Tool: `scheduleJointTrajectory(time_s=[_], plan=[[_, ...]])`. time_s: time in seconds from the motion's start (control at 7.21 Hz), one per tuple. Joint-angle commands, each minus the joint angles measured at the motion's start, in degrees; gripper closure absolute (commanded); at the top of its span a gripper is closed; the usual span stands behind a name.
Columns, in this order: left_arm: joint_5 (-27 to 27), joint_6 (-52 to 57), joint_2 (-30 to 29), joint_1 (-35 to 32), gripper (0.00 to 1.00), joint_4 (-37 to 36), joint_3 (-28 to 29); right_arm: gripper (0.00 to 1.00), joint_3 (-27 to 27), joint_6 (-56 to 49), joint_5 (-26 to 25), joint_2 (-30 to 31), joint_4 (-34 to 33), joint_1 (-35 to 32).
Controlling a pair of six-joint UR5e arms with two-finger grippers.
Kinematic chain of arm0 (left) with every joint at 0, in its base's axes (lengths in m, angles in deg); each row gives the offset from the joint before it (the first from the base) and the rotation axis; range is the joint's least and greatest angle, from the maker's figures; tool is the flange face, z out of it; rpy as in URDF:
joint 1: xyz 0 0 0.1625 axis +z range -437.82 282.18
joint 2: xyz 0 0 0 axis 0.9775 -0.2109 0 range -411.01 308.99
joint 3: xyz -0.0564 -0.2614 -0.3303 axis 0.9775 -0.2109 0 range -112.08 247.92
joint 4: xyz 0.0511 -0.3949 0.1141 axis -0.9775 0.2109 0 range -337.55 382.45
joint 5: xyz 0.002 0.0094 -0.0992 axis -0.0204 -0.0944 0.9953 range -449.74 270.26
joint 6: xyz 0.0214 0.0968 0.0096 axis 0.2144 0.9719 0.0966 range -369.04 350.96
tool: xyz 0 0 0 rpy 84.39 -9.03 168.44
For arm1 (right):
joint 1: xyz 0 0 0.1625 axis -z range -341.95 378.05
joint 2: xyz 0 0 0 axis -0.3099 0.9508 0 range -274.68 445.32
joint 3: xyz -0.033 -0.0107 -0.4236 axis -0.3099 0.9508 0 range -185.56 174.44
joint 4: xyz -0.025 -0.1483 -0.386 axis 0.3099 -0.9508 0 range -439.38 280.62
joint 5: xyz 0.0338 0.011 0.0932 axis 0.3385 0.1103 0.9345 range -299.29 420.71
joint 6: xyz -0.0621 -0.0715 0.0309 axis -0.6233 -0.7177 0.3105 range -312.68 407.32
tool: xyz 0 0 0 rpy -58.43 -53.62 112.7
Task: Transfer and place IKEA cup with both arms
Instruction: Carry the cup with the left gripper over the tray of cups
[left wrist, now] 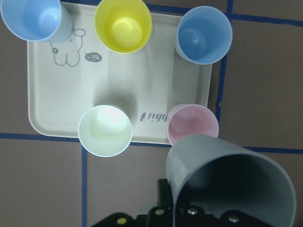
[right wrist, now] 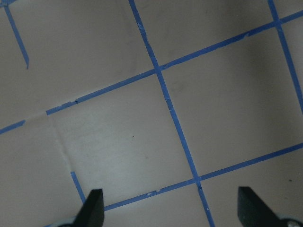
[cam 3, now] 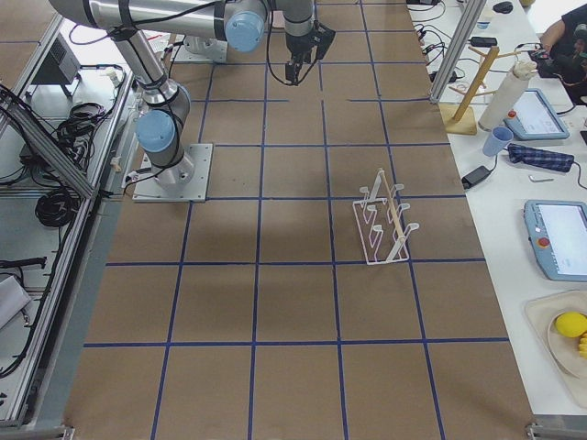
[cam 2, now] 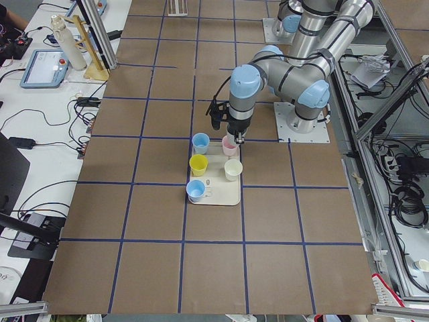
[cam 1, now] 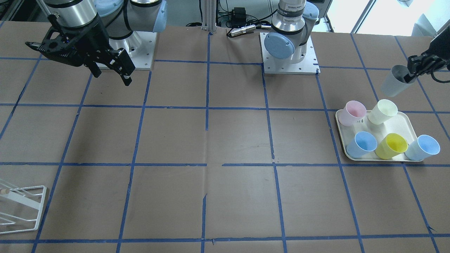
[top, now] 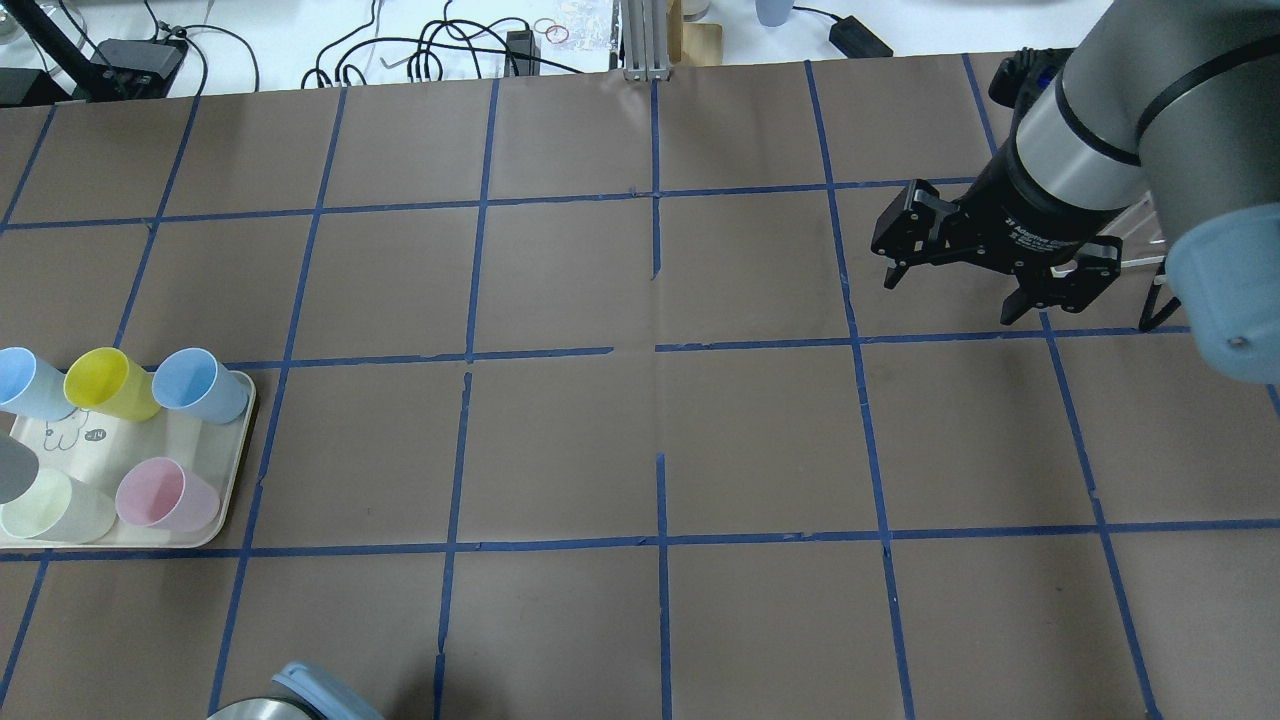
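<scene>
The pale grey IKEA cup (cam 1: 393, 83) hangs tilted in the air just off the robot-side edge of the cream tray (cam 1: 404, 123). My left gripper (cam 1: 410, 75) is shut on its rim, with one finger inside the cup. In the left wrist view the cup (left wrist: 232, 184) fills the lower right, above the table beside the tray (left wrist: 61, 94). In the overhead view only a sliver of the cup (top: 14, 470) shows at the left edge. My right gripper (cam 1: 78, 63) is open and empty, held above bare table (top: 950, 300), with nothing between its fingers (right wrist: 171, 208).
The tray holds a pink cup (cam 1: 351, 112), a pale yellow-green cup (cam 1: 383, 110), a yellow cup (cam 1: 392, 144) and two light blue cups (cam 1: 362, 144) (cam 1: 423, 147). A white wire rack (cam 1: 17, 209) stands at the table's far end on my right side.
</scene>
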Motion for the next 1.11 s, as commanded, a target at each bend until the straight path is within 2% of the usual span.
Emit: scheduleJointTrajectory(time_s=[0.0,0.28,0.42,0.55,0.97], plan=[[-0.5,8.6,-9.3,4.5,1.0,-1.9,6.4,0.0,-0.5,-4.0,-1.7,1.8,2.4,-0.6],[0.0,14.1,-18.4,7.1,1.0,1.7,15.9,0.0,-0.5,-5.1,-1.5,1.8,3.1,-0.2],[0.5,15.1,-22.5,7.6,1.0,1.4,17.6,0.0,-0.1,-5.2,-1.5,2.0,2.9,0.0],[0.5,15.0,-25.8,7.6,1.0,0.8,18.4,0.0,-0.2,-5.0,-1.9,2.0,3.1,-0.2],[0.9,11.6,-29.6,6.0,1.0,-3.4,17.1,0.0,-0.2,-8.6,-2.1,1.7,2.8,0.5]])
